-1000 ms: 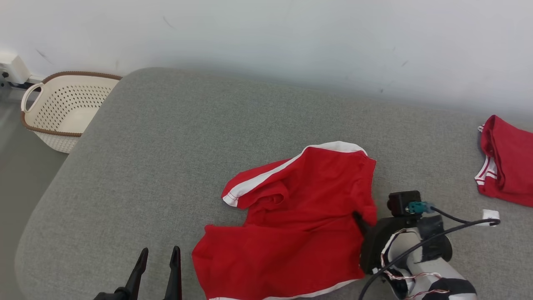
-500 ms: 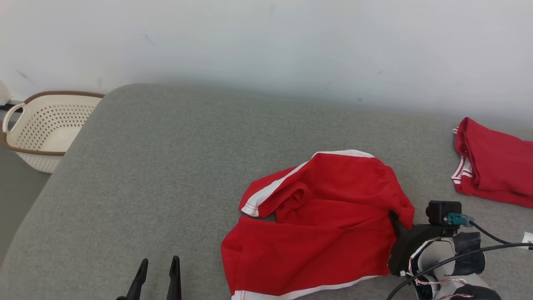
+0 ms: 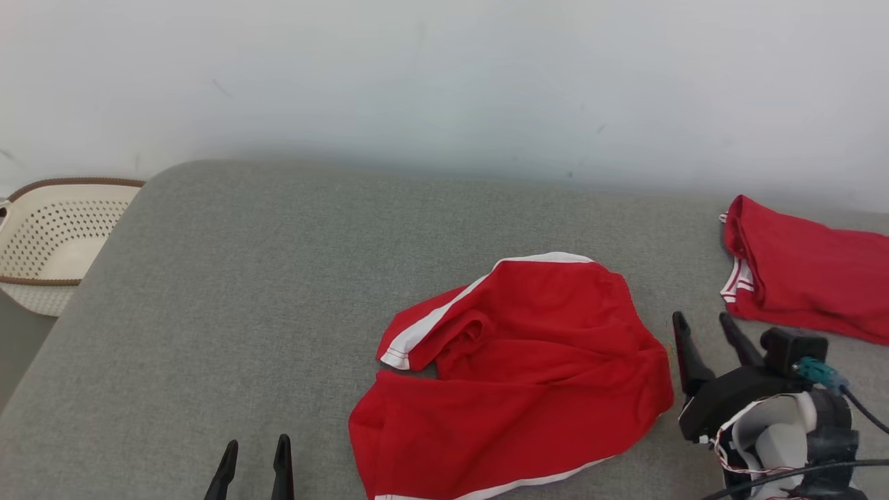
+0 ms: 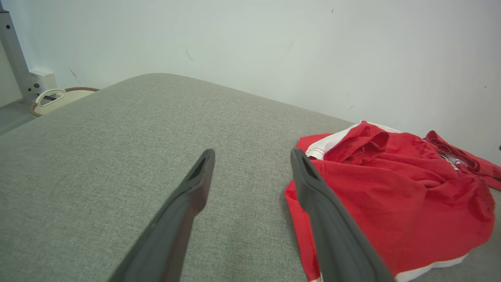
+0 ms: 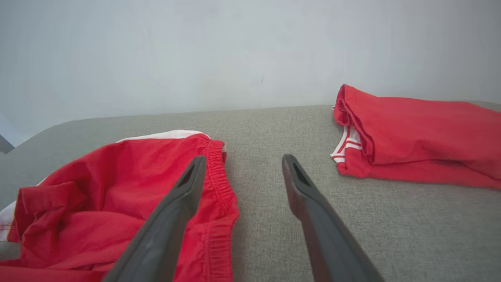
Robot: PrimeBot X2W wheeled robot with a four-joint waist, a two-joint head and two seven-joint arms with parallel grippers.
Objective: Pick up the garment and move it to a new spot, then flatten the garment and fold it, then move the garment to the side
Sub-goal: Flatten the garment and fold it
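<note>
Garment (image 3: 514, 375) rumpled beside right tool (image 3: 701, 318) (apart, empty); left tool (image 3: 257, 442) likewise apart. Risk, we judge: pinch catches one layer at bunched waistband, dragging cloth crooked toward folded pile (image 3: 806, 285).

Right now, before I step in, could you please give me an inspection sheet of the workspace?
Surface: grey padded surface, flat, no stains seen.
Job's things: crumpled red garment with white trim, lying loose near the middle, not yet flattened or folded.
Clutter: folded red garment at the far right, apart from the crumpled one.
Grippers: left gripper open over bare surface, holding nothing; right gripper open, just right of the crumpled garment, holding nothing.
Cables: black cable and thin wires at the right wrist, clear of the cloth.
Surroundings: pale wall behind; perforated basket on the floor at left.
</note>
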